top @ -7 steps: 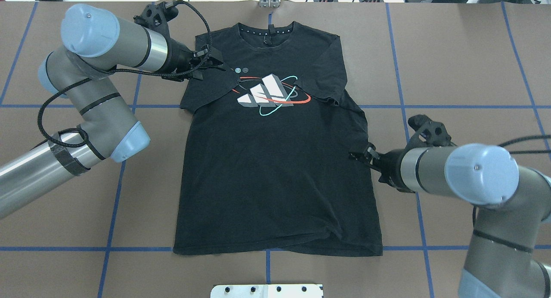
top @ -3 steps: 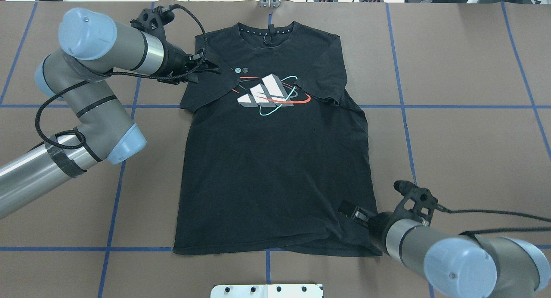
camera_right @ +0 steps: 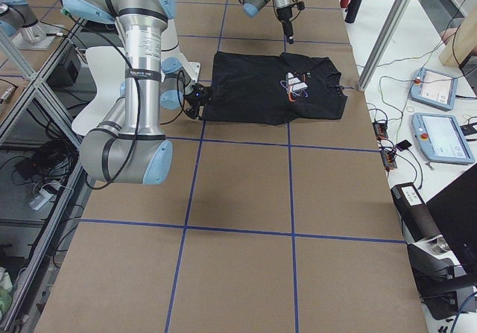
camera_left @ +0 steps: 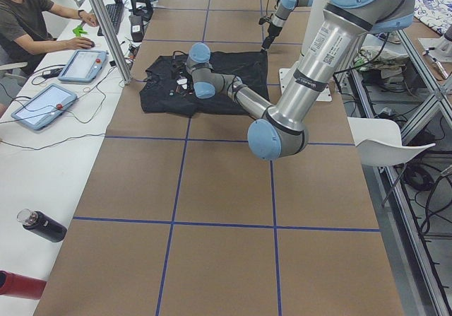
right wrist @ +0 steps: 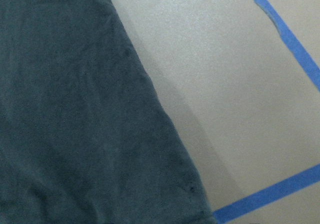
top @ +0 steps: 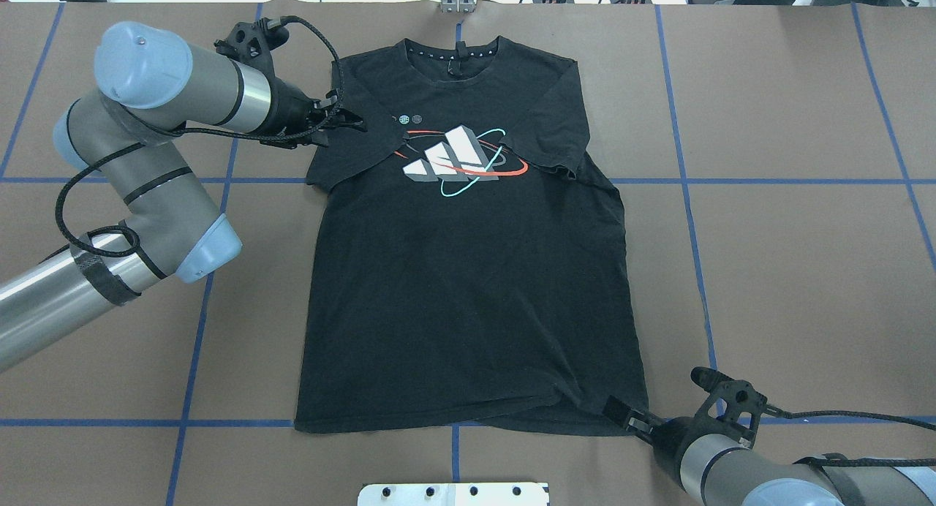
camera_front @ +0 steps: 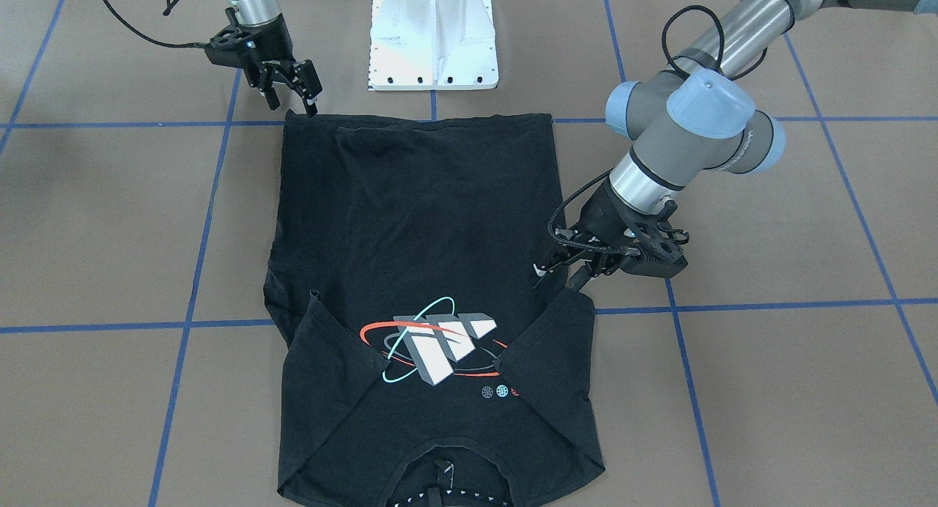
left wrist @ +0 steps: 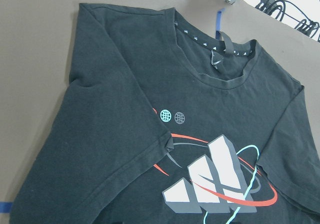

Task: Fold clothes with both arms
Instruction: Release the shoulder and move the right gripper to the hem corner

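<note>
Overhead exterior: the black T-shirt lies flat on the brown table, sleeves folded inward. The left gripper — jaws apart, empty — is at the folded sleeve's edge. The right gripper — jaws spread too — is at the hem corner.

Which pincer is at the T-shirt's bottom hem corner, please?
The right pincer, at the T-shirt's hem corner; the left pincer is by a folded-in sleeve.
</note>
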Robot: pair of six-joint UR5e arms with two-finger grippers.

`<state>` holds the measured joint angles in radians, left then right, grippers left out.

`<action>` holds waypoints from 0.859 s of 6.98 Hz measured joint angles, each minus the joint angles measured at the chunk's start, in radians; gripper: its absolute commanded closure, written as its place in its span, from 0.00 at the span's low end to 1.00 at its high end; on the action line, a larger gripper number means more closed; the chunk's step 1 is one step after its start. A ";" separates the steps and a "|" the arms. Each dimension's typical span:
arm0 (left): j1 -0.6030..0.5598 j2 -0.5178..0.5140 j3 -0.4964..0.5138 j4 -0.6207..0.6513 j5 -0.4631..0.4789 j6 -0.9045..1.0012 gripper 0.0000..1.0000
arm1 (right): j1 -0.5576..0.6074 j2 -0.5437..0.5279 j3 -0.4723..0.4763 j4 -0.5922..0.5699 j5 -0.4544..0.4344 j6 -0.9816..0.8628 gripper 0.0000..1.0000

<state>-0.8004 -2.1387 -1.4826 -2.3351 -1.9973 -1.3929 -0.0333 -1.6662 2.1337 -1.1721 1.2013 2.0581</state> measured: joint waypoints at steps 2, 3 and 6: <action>0.001 0.000 0.001 -0.002 0.000 0.000 0.23 | -0.004 0.000 -0.016 0.000 -0.001 0.007 0.23; 0.001 0.000 0.001 -0.003 0.000 0.000 0.23 | -0.006 -0.001 -0.016 0.000 0.000 0.008 0.30; 0.001 0.000 0.002 -0.003 0.001 0.001 0.23 | -0.016 -0.003 -0.014 0.000 0.002 0.008 0.30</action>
<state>-0.7992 -2.1384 -1.4803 -2.3381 -1.9962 -1.3915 -0.0495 -1.6692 2.1192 -1.1719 1.2030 2.0663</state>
